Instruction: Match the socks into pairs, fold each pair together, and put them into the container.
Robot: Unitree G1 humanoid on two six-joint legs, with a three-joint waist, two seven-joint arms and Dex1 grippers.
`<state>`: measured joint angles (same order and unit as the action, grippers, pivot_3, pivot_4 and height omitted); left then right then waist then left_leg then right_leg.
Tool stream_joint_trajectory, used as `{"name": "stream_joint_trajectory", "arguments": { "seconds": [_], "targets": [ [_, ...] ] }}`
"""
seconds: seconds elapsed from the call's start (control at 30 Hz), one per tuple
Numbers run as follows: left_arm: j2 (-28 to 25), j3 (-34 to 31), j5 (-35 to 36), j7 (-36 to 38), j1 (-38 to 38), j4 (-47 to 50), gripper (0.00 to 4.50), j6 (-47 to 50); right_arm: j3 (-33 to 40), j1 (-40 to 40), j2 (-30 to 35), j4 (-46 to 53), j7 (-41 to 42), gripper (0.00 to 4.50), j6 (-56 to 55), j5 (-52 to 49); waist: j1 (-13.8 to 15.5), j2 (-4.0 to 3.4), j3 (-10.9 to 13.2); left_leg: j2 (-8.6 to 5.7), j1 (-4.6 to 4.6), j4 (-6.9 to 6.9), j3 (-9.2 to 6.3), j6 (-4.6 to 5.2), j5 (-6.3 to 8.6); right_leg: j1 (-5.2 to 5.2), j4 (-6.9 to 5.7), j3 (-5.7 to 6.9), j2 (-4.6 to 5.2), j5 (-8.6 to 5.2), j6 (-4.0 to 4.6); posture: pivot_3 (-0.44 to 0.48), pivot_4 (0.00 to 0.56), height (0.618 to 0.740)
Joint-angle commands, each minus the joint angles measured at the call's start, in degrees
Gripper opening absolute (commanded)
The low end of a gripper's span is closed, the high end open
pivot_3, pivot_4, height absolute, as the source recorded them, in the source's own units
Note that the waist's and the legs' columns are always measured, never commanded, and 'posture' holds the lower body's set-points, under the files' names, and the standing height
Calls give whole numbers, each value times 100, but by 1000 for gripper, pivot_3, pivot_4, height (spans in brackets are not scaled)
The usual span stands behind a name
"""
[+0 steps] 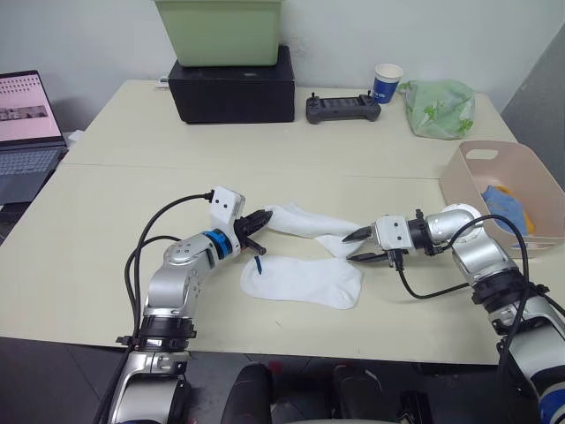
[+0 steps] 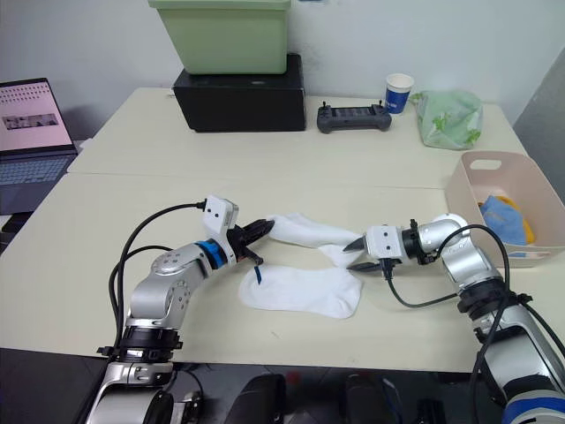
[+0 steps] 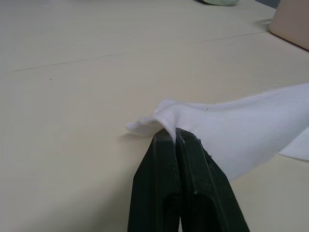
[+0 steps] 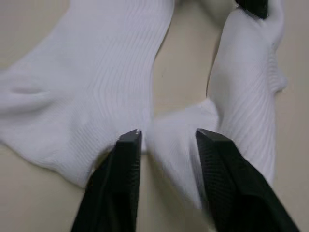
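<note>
While my left gripper (image 1: 257, 223) pinches cuff end of upper white sock (image 1: 305, 223), sock's long axis runs across table toward my right gripper (image 1: 364, 246). Right fingers apart, straddling its toe end, lower white sock (image 1: 305, 281) just beside. Pink basin (image 1: 468, 190) far right.

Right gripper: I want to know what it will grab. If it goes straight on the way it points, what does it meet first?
Most likely the toe end of the farther white sock, which lies between the open fingers of the right gripper; depth is hard to judge.
</note>
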<state>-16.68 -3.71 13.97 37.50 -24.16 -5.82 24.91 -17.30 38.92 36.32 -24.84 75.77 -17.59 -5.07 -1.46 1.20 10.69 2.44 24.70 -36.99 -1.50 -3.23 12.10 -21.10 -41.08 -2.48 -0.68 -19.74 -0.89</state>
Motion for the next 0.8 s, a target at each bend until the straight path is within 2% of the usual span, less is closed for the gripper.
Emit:
{"name": "stream_joint_trajectory", "arguments": {
  "seconds": [0.03,0.13,0.27,0.33,0.53,0.63,0.77,0.8],
  "targets": [
    [-110,-111,224,-62,178,604,960,122,618,-177,227,706,-107,3240,868,-598,-5,0,0,3,0,0,-1,0,0,0,0,-1,0,0,0,0,150,740],
    [-460,-394,433,32,195,793,1918,247,1323,-994,344,2241,-1004,4266,3082,-1468,5,0,0,10,3,4,-6,-1,0,1,2,1,-4,0,0,0,150,740],
    [-772,-450,708,428,-257,443,3203,284,1762,-1799,103,3653,-2494,4286,4968,-1733,0,-2,-1,17,2,5,-9,0,0,0,-7,7,-11,0,1,0,150,740],
    [-847,-323,595,591,-540,42,3203,130,1781,-1952,-49,3991,-3077,4286,5624,-1685,-2,-3,-2,11,1,4,-3,8,5,0,-11,5,-12,1,2,0,150,740],
    [-897,781,-337,1501,-1850,-2080,3203,-872,1607,-2143,-837,4507,-4597,4286,7014,-1498,-13,-3,-2,2,3,8,9,6,4,-5,-6,5,-27,1,3,0,150,740],
    [-870,1197,-955,1400,-2283,-3145,3203,-1528,1531,-2164,-1128,4626,-4986,4286,7351,-1465,-29,-3,-2,-4,8,11,21,8,5,-17,-1,5,-28,1,3,0,150,740],
    [-841,1357,-1172,1583,-2484,-3697,3203,-1881,1552,-2172,-1380,4795,-5175,4286,7612,-1546,-47,-3,-2,-8,10,12,20,15,9,-28,-8,2,-28,1,3,0,150,740],
    [-828,1363,-1176,1667,-2488,-3743,3243,-1864,1566,-2151,-1438,4809,-5222,4108,7622,-1552,-43,-3,-2,-4,11,12,20,15,9,-27,-8,4,-28,1,3,0,150,740]
  ]
}}
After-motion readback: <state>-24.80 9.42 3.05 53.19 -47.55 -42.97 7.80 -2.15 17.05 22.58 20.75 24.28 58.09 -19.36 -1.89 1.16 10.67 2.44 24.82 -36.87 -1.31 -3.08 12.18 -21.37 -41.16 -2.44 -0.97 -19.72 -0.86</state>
